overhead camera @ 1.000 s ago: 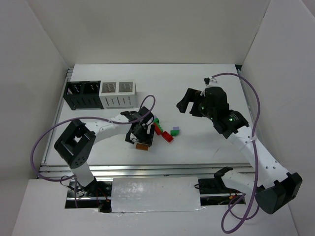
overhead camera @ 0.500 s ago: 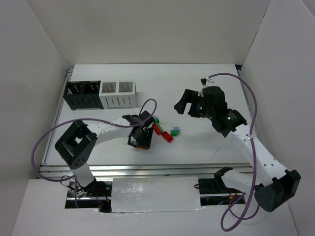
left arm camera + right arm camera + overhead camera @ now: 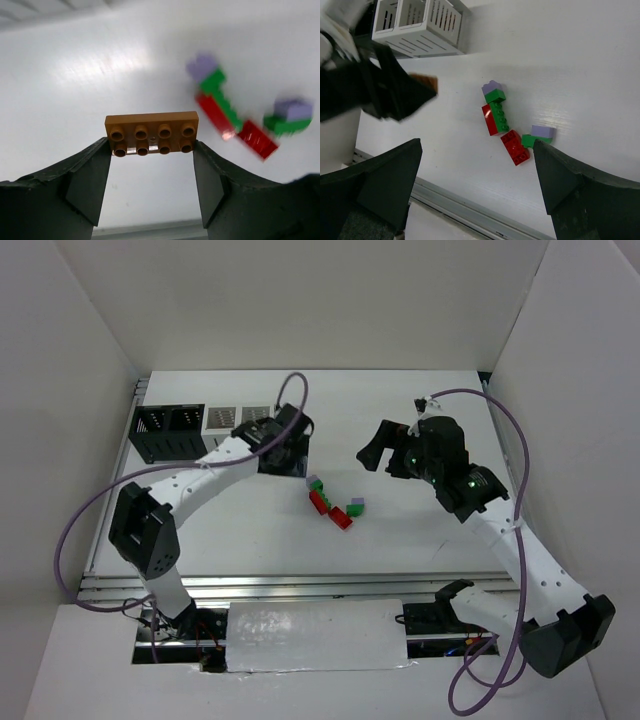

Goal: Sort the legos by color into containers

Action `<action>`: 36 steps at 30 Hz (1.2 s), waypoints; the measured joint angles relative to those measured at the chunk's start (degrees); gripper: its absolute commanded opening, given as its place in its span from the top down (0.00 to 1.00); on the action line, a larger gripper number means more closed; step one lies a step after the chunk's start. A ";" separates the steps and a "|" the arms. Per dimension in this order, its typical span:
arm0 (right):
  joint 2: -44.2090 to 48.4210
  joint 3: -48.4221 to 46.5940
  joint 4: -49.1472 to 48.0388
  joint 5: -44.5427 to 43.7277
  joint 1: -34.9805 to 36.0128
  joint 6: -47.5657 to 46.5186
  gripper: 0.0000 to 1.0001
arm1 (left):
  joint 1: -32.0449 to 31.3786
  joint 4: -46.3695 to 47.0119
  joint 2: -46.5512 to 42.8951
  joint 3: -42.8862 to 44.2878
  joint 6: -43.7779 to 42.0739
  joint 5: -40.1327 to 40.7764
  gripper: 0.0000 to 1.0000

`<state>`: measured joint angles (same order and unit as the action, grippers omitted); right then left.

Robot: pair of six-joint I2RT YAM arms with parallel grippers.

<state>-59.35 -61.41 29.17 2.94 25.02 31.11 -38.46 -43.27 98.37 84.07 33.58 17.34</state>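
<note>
Orange-brown and flat, the plate sits clamped by its 2 short ends in the left gripper, whose jaws are partly closed on it with the studs facing the wrist camera. We judge the step to be carrying it to a bin. To do that well, we keep the plate level, centre it over 1 opening of the white containers, and release low so it cannot bounce off a rim. In the top view the pincer hangs just right of those bins, upper left of centre, with the black container further left. The loose legos lie mid-frame, close together. The right gripper hovers spread wide and empty.
</note>
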 measured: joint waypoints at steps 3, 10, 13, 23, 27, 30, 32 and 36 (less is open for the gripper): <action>0.44 0.00 0.02 0.59 -0.17 0.22 0.00 | 6.51 -1.44 2.03 9.86 -2.51 1.18 1.00; 0.85 0.00 0.13 1.44 -0.37 0.37 0.00 | 16.63 -5.14 18.12 35.26 -5.79 2.71 0.92; 0.90 0.00 0.20 2.16 -0.50 0.42 0.00 | 17.88 -6.56 25.14 42.34 -6.62 3.63 0.90; 0.70 0.11 0.28 5.18 -0.52 0.59 0.01 | 20.26 -6.49 28.28 40.94 -6.95 4.70 0.36; -0.79 0.11 0.28 6.23 -0.52 0.57 0.01 | 20.50 -6.14 27.41 39.98 -6.93 4.26 0.21; -2.25 0.11 0.28 7.13 -0.52 0.57 0.00 | 20.50 -6.08 26.29 38.49 -7.04 4.20 0.00; -3.04 0.11 0.24 7.76 -0.52 0.57 0.01 | 20.50 -6.08 25.29 37.07 -6.99 4.11 0.00; -4.31 0.11 0.20 9.05 -0.52 0.55 0.00 | 20.50 -6.03 22.80 36.26 -6.88 3.37 0.00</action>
<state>-63.66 -61.30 29.36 11.99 24.49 31.66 -17.96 -49.30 121.16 120.33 26.70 20.71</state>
